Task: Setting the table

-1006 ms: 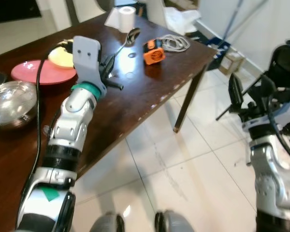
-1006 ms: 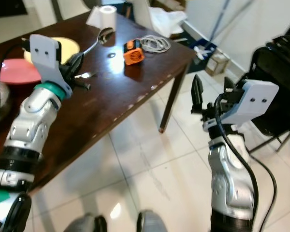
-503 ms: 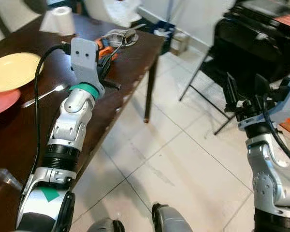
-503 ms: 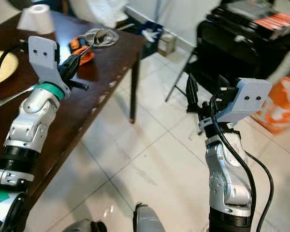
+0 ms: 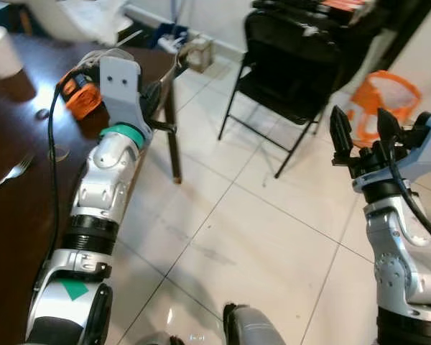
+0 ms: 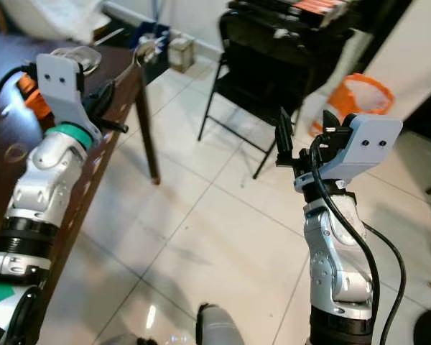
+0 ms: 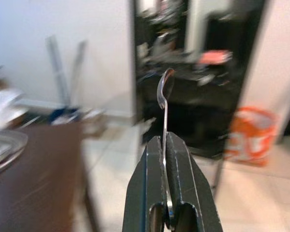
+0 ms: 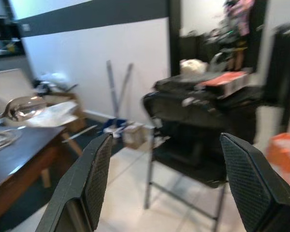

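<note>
1. Left end effector (image 7: 165, 145) clamped on a spoon (image 7: 164, 96), fingers pressed flat against the thin handle, bowl standing up beyond the fingertips.
2. Held over the desk (image 5: 14, 194) edge near the corner; an orange gadget (image 5: 79, 93) just behind and to its left, a fork (image 5: 7, 176) farther back along the desk toward the robot, a paper roll (image 5: 1, 52) at the far left.
3. Right end effector (image 5: 355, 133) raised over the tiled floor, well apart from the desk, fingers spread wide and holding nothing; black chair (image 5: 291, 68) ahead of it, orange bag (image 5: 384, 108) beyond.
4. Judged handling: light, rigid metal, no give under pressure, not fragile. Smooth polished handle likely slippery between hard pads, so prone to pivoting or sliding down if the wrist swings fast.
5. Grip sits low on the handle, leaving most of the length and the bowl's weight above the pads; a hold nearer the middle would swing less, though the present one looks straight and centred.
6. For laying down: best lowered handle-first and flat beside the fork, then released only once the metal touches the desk, to avoid a bounce or clatter.
</note>
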